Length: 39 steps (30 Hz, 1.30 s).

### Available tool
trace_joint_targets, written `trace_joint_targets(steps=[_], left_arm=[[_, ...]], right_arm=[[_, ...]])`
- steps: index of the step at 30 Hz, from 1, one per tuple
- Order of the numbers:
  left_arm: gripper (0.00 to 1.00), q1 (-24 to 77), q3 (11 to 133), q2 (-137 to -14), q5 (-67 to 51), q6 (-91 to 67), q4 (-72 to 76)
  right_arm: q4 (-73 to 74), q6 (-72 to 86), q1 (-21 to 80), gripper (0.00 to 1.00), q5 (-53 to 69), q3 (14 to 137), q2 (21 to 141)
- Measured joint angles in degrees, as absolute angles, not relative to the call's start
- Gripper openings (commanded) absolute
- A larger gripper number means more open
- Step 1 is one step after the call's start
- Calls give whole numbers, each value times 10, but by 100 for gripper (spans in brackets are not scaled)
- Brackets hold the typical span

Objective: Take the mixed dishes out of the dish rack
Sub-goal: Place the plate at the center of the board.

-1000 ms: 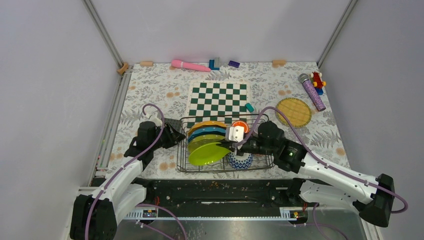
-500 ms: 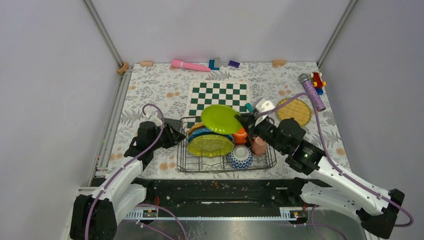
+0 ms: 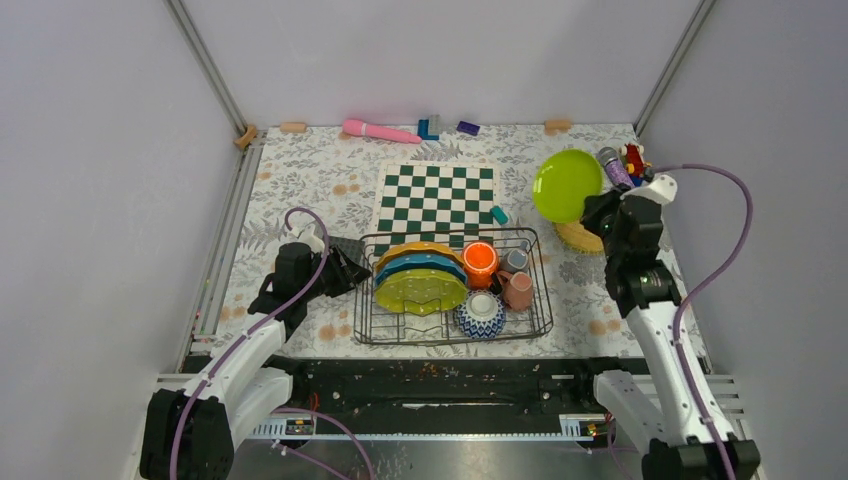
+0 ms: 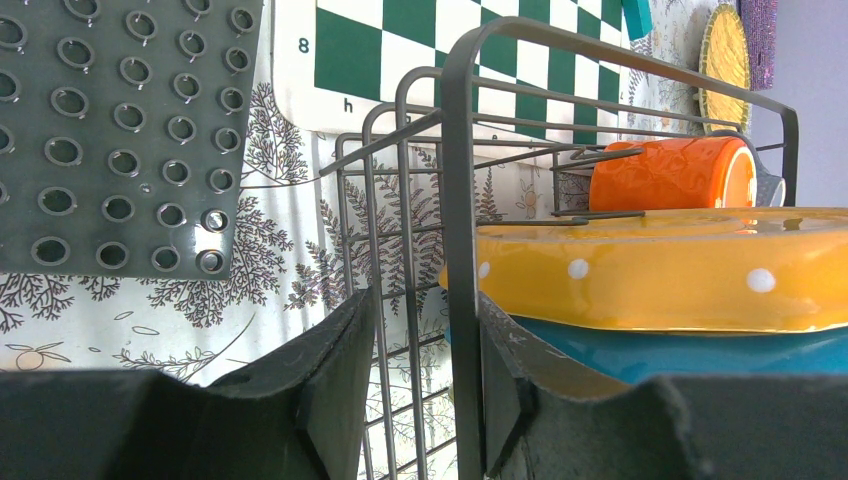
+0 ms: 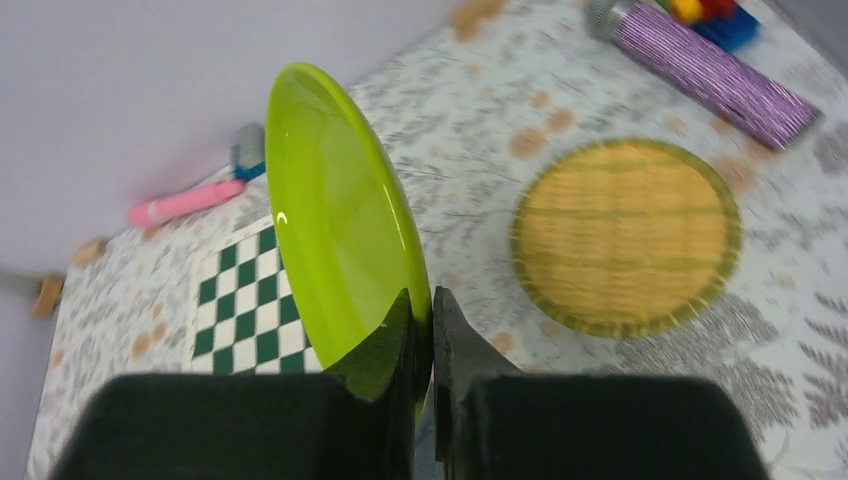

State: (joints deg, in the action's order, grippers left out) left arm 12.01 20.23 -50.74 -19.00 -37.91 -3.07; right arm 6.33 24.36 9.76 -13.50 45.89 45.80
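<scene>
Overhead and wrist-camera views of a floral-patterned worktop [image 3: 300,180] with two robot arms at its near edge. The only readable writing is on the white border of a green-and-white chessboard [image 3: 435,195], where the left wrist view shows the digit "8" and the letter "h". Just in front of the board sits the dish rack [image 4: 460,200], a dark wire basket. Inside it, three plates stand on edge at the left: a yellow-orange plate [image 4: 640,275] with white dots farthest back, a teal plate [image 3: 420,268] in the middle and a lime green dotted plate [image 3: 420,292] nearest. To their right are an orange cup [image 3: 479,258], a small grey cup [image 3: 516,260], a pink mug [image 3: 517,290] and, at the near edge, a blue-and-white patterned bowl [image 3: 481,312]. The left end effector [image 4: 425,330] is at the rack's left end, fingers partly apart on either side of the end wires; whether they press on the wire cannot be told. A dark grey studded mat [image 4: 110,130] lies beside it. The right end effector [image 5: 430,300] is clamped on the rim of a plain lime green plate [image 5: 335,220], held roughly flat in the air at the far right of the worktop, outside the rack, near a round woven mat [image 5: 625,235] and a purple glittery microphone [image 5: 715,75]
</scene>
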Motion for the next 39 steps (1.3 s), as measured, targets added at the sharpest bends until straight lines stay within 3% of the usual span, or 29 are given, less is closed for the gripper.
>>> trace_joint_targets(steps=[7,23,29,32,39], left_arm=[[39,120,202,-507,-190,-378,-31],[40,120,206,-513,-188,-375,-35],[41,121,209,-523,-189,-375,-34],[41,121,209,-523,-189,-375,-34],[41,121,209,-523,-189,-373,-34]], right_arm=[[103,392,-86,0,-64,446,580],[12,494,-171,0,-28,375,734],[-20,495,-174,14,-23,370,752],[-30,496,-176,26,-23,370,758],[-38,497,-180,33,-20,368,762]])
